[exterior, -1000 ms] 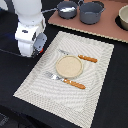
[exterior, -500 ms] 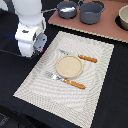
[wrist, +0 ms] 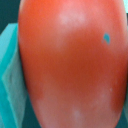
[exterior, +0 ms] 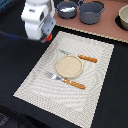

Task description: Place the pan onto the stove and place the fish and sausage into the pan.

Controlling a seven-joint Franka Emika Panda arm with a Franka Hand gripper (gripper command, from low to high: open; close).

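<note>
My gripper (exterior: pixel 48 37) is shut on the red sausage (exterior: pixel 48 37), held above the dark table by the woven placemat's far left corner. In the wrist view the sausage (wrist: pixel 70 65) fills the picture, with a teal finger pad (wrist: pixel 11 65) pressed against its side. The small dark pan (exterior: pixel 66 7) sits on the pinkish-brown stove (exterior: pixel 107 27) at the back, to the exterior view's right of my gripper. A whitish shape (exterior: pixel 74 4) at the pan's rim may be the fish; it is too small to tell.
A larger grey pot (exterior: pixel 91 11) stands on the stove beside the pan. A beige bowl (exterior: pixel 123 17) is at the back right. The placemat (exterior: pixel 95 102) holds a round plate (exterior: pixel 68 66) and two orange-handled pieces of cutlery (exterior: pixel 75 83).
The arm has moved with the sausage toward the back and the exterior view's right, closer to the stove. Nothing else has moved.
</note>
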